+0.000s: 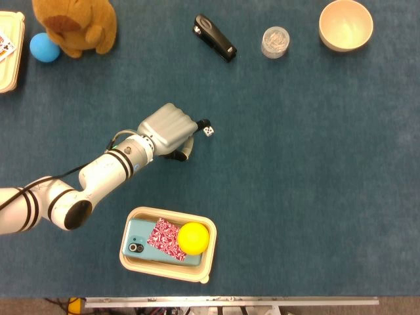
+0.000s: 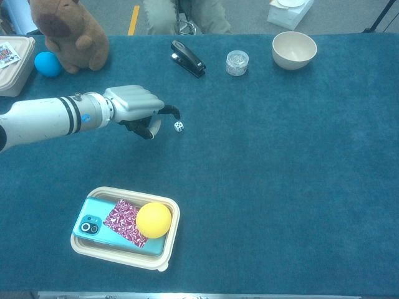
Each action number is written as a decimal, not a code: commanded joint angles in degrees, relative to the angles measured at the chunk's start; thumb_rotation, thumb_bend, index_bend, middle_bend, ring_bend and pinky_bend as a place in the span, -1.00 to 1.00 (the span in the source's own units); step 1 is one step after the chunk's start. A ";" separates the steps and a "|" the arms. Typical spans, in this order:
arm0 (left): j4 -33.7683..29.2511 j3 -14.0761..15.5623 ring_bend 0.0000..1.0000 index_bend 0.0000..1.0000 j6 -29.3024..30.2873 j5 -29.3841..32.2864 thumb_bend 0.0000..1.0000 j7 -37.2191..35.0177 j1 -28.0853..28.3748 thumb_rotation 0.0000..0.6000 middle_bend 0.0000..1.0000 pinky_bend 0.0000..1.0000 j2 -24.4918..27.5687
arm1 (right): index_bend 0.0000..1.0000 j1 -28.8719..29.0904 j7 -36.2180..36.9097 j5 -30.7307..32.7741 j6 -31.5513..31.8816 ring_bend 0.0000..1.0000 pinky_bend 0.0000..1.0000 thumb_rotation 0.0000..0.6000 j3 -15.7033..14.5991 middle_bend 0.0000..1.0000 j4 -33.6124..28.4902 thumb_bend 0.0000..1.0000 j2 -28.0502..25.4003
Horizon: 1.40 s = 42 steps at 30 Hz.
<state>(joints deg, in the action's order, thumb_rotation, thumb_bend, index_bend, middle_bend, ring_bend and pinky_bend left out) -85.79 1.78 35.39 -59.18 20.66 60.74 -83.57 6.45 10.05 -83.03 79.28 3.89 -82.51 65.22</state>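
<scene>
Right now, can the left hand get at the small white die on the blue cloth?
Probably yes. The left hand sits just beside the small white die, its dark fingertips right above it but seemingly not touching. Only bare blue cloth lies between them; nothing blocks the way.

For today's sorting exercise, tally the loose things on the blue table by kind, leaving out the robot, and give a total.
Balls: 2, blue and yellow
Trays: 2, left and front
Die: 1
Stapler: 1
Jar: 1
Bowl: 1
Plush toy: 1
Phone: 1
Patterned cloth: 1
Playing card: 1
Total: 12
</scene>
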 commanded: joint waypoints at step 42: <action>-10.66 0.43 -0.04 -0.87 41.25 -5.00 0.02 -5.28 -26.69 0.22 0.18 0.33 14.72 | -0.57 -0.76 -2.40 0.52 1.77 -0.65 -0.33 1.00 0.89 -0.52 -1.15 -0.44 -1.06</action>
<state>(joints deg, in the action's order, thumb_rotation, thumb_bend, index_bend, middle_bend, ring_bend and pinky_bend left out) -94.64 1.71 69.37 -60.99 18.16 40.03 -71.12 5.76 7.95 -82.60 80.90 4.71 -83.38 64.26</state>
